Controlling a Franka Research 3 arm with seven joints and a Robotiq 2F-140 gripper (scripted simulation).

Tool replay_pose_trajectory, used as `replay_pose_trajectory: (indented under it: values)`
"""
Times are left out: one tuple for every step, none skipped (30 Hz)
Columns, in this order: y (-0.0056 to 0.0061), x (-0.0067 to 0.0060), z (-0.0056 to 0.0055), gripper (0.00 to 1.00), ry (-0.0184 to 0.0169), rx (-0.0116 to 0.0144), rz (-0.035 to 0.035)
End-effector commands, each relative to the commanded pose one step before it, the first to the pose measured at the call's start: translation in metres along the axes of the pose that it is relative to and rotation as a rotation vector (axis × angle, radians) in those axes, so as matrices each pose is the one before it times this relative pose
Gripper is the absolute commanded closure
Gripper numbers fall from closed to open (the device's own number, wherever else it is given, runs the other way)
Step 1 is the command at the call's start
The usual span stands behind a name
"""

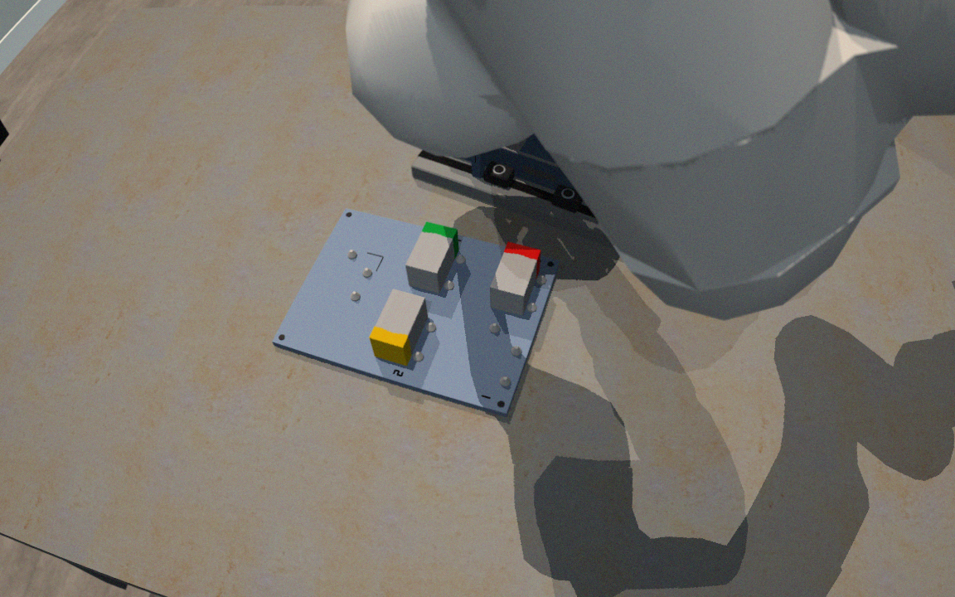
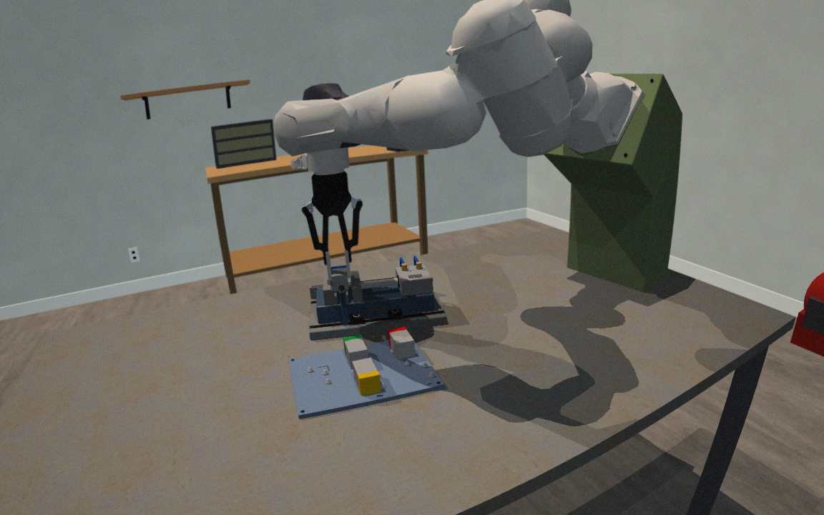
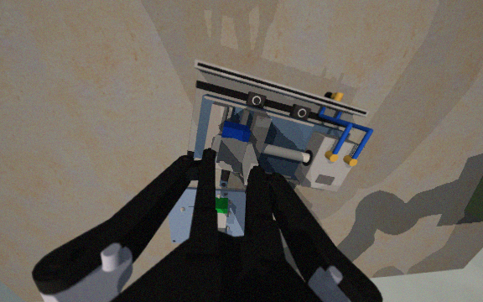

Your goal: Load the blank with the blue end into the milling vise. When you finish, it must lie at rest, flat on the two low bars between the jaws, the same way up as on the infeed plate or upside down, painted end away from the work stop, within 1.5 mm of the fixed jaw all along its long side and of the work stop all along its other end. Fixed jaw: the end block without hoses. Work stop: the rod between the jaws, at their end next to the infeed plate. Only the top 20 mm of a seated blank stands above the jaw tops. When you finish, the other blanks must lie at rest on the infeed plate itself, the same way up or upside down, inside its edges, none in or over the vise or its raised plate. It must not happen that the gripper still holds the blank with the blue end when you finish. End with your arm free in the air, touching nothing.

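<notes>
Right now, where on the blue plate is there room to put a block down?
The infeed plate has bare room at its left end, beside the green-ended blank and yellow-ended blank, with only small pins there. The right side is crowded around the red-ended blank. The gripper holds the blue-ended blank over the vise.

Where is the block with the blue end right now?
The blue-ended blank is pinched in the gripper, down in the vise, behind the infeed plate.
</notes>
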State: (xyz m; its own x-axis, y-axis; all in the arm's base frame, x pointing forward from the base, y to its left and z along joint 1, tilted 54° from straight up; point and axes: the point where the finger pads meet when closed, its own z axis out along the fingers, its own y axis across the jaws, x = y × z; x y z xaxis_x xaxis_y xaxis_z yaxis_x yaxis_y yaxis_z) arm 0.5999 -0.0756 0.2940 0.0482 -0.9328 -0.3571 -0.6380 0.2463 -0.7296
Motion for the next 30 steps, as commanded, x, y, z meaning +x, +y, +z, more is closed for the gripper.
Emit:
replay_pose_trajectory:
  values:
    - [-0.00258,-0.00051,-0.00151,1.0,0.00278,0.00249,0.00533]
    - [0.0,0.0,0.0,1.0,0.0,0.0,0.0]
    - [0.0,0.0,0.0,1.0,0.0,0.0,0.0]
    - [0.0,0.0,0.0,1.0,0.0,0.0,0.0]
    - [0.0,0.0,0.0,1.0,0.0,0.0,0.0]
    - [0.0,0.0,0.0,1.0,0.0,0.0,0.0]
    - [0.0,0.0,0.0,1.0,0.0,0.0,0.0]
    - [0.0,0.0,0.0,1.0,0.0,0.0,0.0]
    - [0.00186,0.00042,0.00102,1.0,-0.00192,-0.00207,-0.00315]
    - [-0.00049,-0.00008,-0.00029,1.0,0.00048,0.00052,0.00079]
    - [-0.00049,-0.00008,-0.00029,1.0,0.00048,0.00052,0.00079]
    - [-0.00049,-0.00008,-0.00029,1.0,0.00048,0.00052,0.00079]
    - [-0.00049,-0.00008,-0.00029,1.0,0.00048,0.00052,0.00079]
    - [0.0,0.0,0.0,1.0,0.0,0.0,0.0]
    - [0.0,0.0,0.0,1.0,0.0,0.0,0.0]
    - [0.0,0.0,0.0,1.0,0.0,0.0,0.0]
    - [0.0,0.0,0.0,1.0,0.0,0.0,0.0]
    - [0.0,0.0,0.0,1.0,0.0,0.0,0.0]
    - [0.0,0.0,0.0,1.0,0.0,0.0,0.0]
    - [0.0,0.0,0.0,1.0,0.0,0.0,0.0]
    - [0.0,0.0,0.0,1.0,0.0,0.0,0.0]
    - [0.0,0.0,0.0,1.0,0.0,0.0,0.0]
    - [0.0,0.0,0.0,1.0,0.0,0.0,0.0]
    - [0.0,0.0,0.0,1.0,0.0,0.0,0.0]
    - [0.0,0.0,0.0,1.0,0.0,0.0,0.0]
    - [0.00194,0.00034,0.00111,1.0,-0.00177,-0.00234,-0.00257]
    - [-0.00052,-0.00004,-0.00031,1.0,0.00044,0.00059,0.00064]
    - [-0.00052,-0.00004,-0.00031,1.0,0.00044,0.00059,0.00064]
    - [-0.00052,-0.00004,-0.00031,1.0,0.00044,0.00059,0.00064]
    - [-0.00052,-0.00004,-0.00031,1.0,0.00044,0.00059,0.00064]
